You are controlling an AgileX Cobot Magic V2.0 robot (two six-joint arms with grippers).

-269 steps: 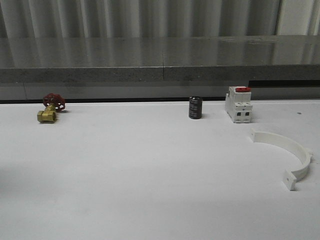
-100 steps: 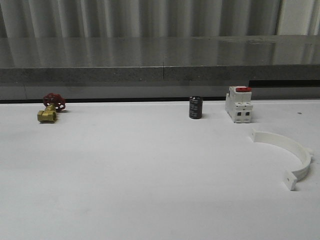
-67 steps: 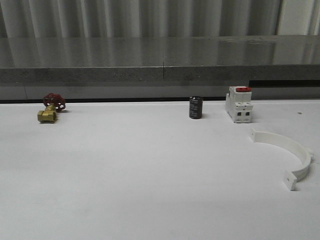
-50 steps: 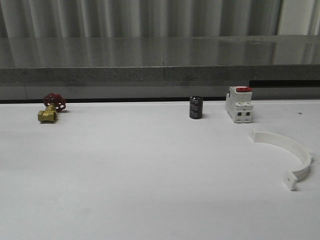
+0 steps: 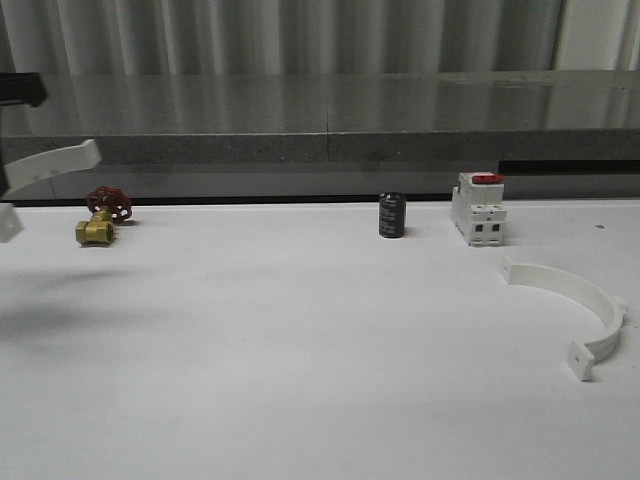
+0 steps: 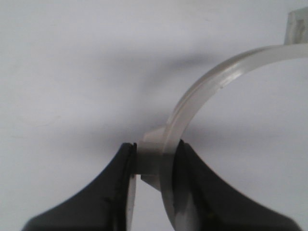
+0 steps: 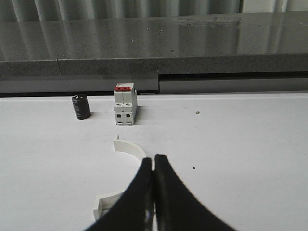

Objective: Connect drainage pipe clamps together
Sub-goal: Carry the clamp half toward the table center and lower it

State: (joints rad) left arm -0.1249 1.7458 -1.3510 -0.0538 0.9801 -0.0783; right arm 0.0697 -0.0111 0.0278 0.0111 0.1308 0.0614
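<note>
L gripper (image 6: 153, 166) clamped on one drainage pipe clamp (image 6: 202, 91), fingers (image 6: 118, 192) pinching its arc near a small raised tab, the curved band arcing away from the jaws; white table beneath in the wrist view; in the front view that same held clamp (image 5: 50, 163) hangs in the air at far left edge, above the table (image 5: 300, 350), partly cut by the frame, a dark bit of the arm (image 5: 20, 90) above it; faint shadow on the table below it; second clamp (image 5: 575, 310) lies flat on the table at right, near-right area, open side facing left/near, end tabs at both ends, untouched; the 2 clamps well apart, not joined; R gripper (image 7: 153, 192) jaws pressed together w/ nothing between them, hovering on the near side of the second clamp (image 7: 120, 175), not touching it as far as can be told; other stuff along the far side of the table: brass valve w/ red handwheel (image 5: 100, 218) far left, black cylinder (image 5: 391, 215) at center-right, white switch block w/ red top (image 5: 477, 208) just right of it, beyond the lying clamp; grey ledge (image 5: 320, 130) behind the table
</note>
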